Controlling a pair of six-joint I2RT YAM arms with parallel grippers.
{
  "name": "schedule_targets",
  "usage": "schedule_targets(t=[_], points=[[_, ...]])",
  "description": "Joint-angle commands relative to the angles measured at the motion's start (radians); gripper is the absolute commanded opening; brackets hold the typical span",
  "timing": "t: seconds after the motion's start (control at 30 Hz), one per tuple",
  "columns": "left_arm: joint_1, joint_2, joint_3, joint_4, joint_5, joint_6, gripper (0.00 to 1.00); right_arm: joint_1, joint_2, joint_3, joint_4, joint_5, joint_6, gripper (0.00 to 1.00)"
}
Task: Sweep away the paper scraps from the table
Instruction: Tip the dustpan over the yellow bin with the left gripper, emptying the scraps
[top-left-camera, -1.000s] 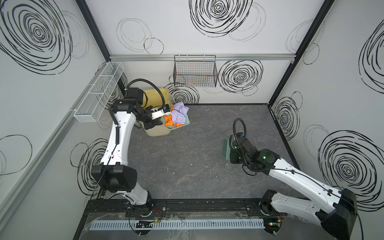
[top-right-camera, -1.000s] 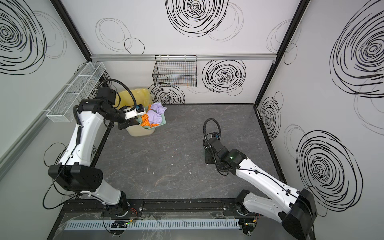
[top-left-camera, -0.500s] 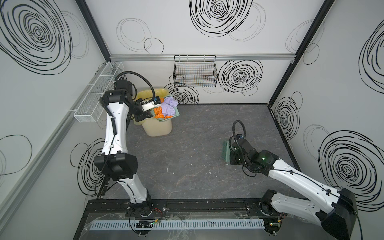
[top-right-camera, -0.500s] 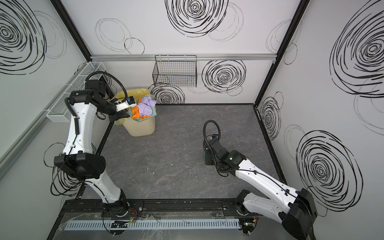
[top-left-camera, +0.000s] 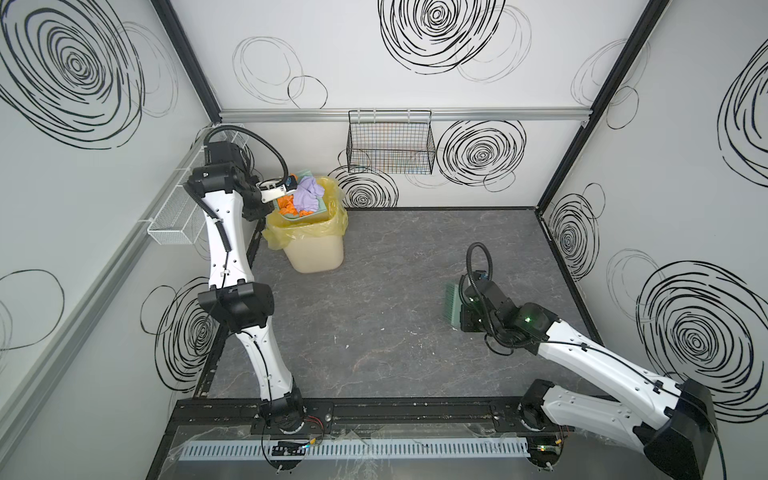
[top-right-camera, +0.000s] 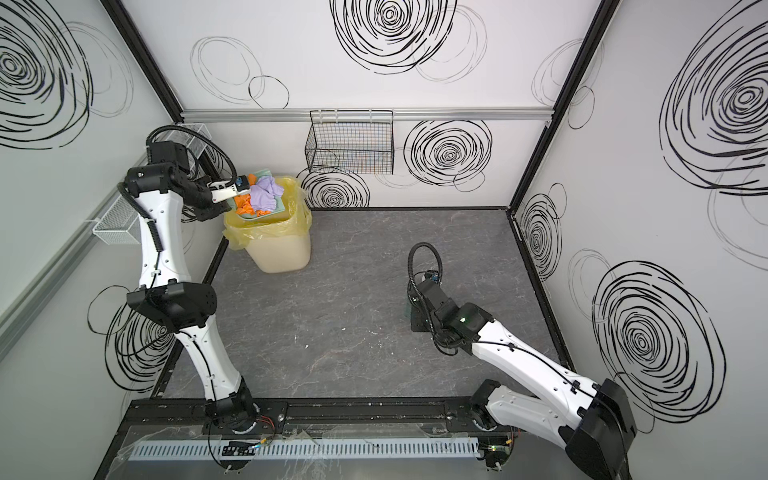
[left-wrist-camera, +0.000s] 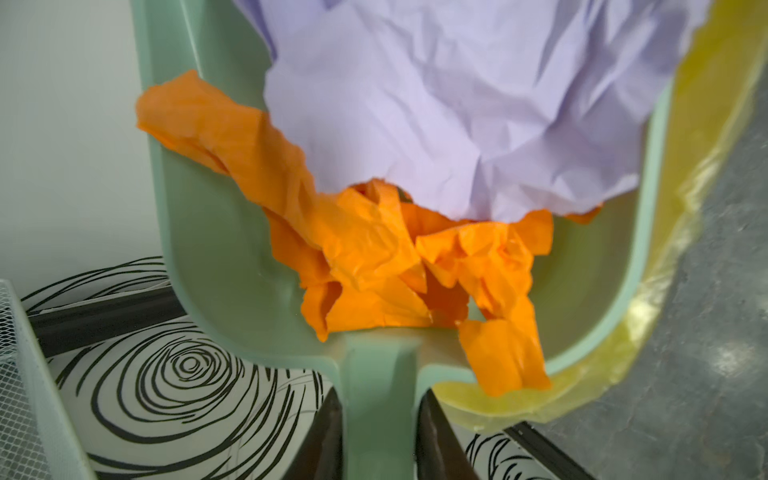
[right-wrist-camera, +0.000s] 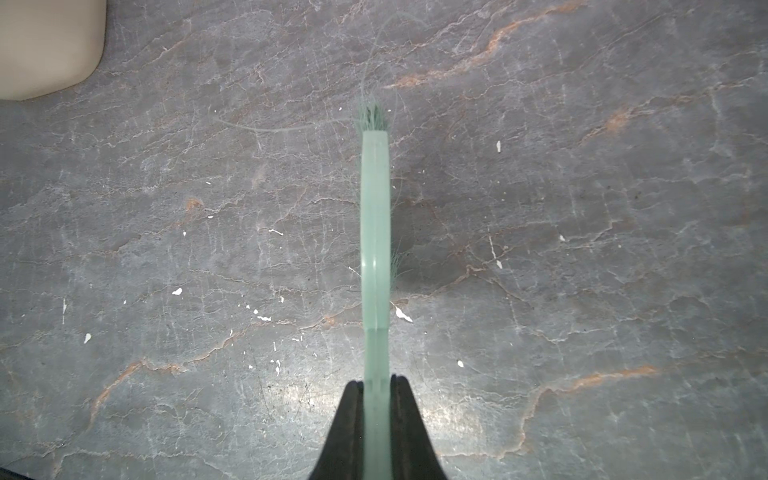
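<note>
Scraps (left-wrist-camera: 374, 257) of orange and lavender paper lie heaped in our dustpan (left-wrist-camera: 216, 249), which we hold over the yellow-lined bin (top-left-camera: 316, 249) at the back left corner of the bench (top-left-camera: 374, 299). Our left fingers (left-wrist-camera: 328, 440) are closed on the pan's handle, one on each side. Our right fingers (right-wrist-camera: 349, 432) are clamped on the brush (right-wrist-camera: 375, 232), out over the right half of the bench and well apart from the bin. We cannot tell whether its bristles touch the surface. We see no coloured paper on the bench, only tiny white flecks.

We judge the wads very light, soft and crumpled, with no firm place to pinch. The handle is the right hold, and tipping the pan should do the work. On smooth plastic they should slide freely, yet such light paper may catch on the rim or drift past the liner (top-left-camera: 337, 216). One orange strip droops over the pan's back wall beside the handle, so we would tip slowly, lip down and well inside the bin.
</note>
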Motion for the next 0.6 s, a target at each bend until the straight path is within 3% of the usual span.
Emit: schedule_targets(t=[0.0,0.3,0.4,0.57], points=[[-0.035,0.000,0.017,0.058,-0.150,0.081,0.00,-0.005,-0.022,-0.022,0.026,0.010,0.016,0.00],[-0.136,-0.045,-0.091,0.245,-0.443,0.230,0.00,-0.004,-0.041,-0.046,0.024,0.006,0.033,0.00],[-0.152,-0.079,-0.171,0.339,-0.517,0.296,0.00,-0.004,-0.058,-0.048,0.023,0.012,0.031,0.00],[-0.171,-0.085,-0.170,0.413,-0.603,0.391,0.00,-0.004,-0.075,-0.056,0.035,0.013,0.023,0.00]])
